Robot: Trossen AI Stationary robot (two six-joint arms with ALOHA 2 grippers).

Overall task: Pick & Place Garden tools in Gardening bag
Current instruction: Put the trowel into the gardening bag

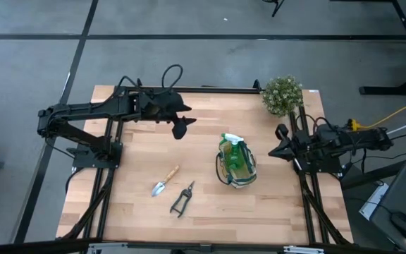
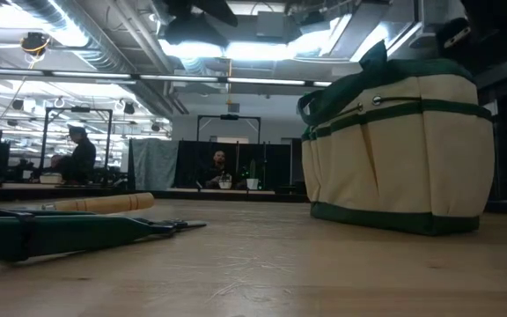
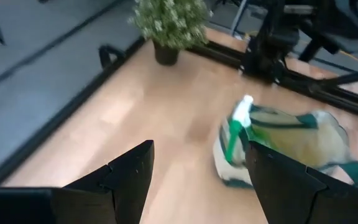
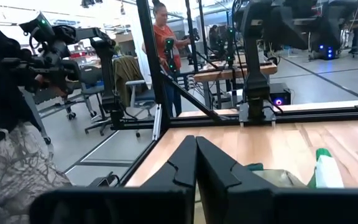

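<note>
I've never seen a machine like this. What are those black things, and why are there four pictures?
They are two robot arms at a wooden table, each ending in a claw. One picture looks down from above, one sits at table height, and one rides on each arm's wrist. The left claw is open and empty above the table. The right claw is shut and empty, waiting at the table's edge. The spray bottle stands in the gardening bag. The trowel and pruning shears lie on the table. A potted plant sits in the corner.
</note>
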